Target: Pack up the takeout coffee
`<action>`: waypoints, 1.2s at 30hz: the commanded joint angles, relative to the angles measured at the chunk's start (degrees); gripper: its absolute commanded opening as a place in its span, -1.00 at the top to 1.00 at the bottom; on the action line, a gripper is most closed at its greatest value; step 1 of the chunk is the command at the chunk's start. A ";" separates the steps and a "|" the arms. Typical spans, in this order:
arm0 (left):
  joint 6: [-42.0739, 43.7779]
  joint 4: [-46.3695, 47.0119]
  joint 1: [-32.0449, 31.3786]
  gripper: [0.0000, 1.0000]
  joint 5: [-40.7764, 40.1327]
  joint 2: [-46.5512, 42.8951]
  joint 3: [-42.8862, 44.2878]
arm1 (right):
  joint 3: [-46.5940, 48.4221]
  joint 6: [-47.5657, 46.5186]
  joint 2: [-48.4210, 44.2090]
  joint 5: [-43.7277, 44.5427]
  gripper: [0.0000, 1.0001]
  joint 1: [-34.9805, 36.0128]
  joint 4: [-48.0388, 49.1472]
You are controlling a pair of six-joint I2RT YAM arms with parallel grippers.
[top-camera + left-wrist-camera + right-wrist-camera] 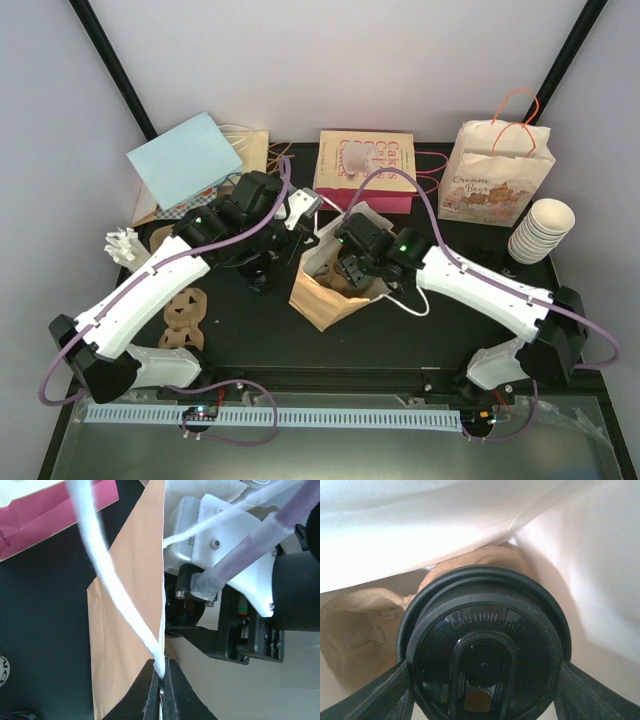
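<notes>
Pinches the white cord handle (107, 575) with the left gripper (161, 669), fully clenched on it, seemingly to lift one side of the brown paper bag (318, 298) and hold its mouth wide. Reaches down into that bag, at the middle of the table (250, 330), with the right gripper (483, 676), grasping the takeout coffee (485, 605) by the rim of its black plastic lid (530, 630), one finger on each side. Holds it from above, probably because of the narrow space between the bag walls. Places the coffee low inside the bag, right over the moulded pulp carrier (355, 625); cannot tell if already seated in a hollow. Shows nothing of the cup body under the lid.

Soft, fuzzy and twisted for the cord. Stiff, smooth kraft paper with a sharp fold for the bag, pale on the inner side. Glossy and round for the lid, with a raised rim, an oval recess and embossed warning words. Rough, dull and fibrous for the carrier, with rounded hollows
</notes>
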 commanded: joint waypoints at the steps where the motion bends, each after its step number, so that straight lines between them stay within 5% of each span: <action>1: 4.36 -1.26 -0.18 0.97 -1.74 0.13 3.39 | 0.01 0.43 -3.28 -0.07 -0.11 0.31 1.02; 8: 10.23 0.01 -0.47 0.97 -3.03 -0.33 4.19 | -2.93 2.36 -6.59 -1.64 -0.11 2.59 3.00; 20: 20.90 1.89 -4.69 0.97 -6.71 -1.58 3.65 | -10.26 13.73 -8.02 6.45 -0.14 17.25 7.94; 36: 18.19 9.42 -10.40 0.97 0.99 -11.73 -8.13 | -22.94 24.78 -11.54 17.27 -0.16 26.64 15.50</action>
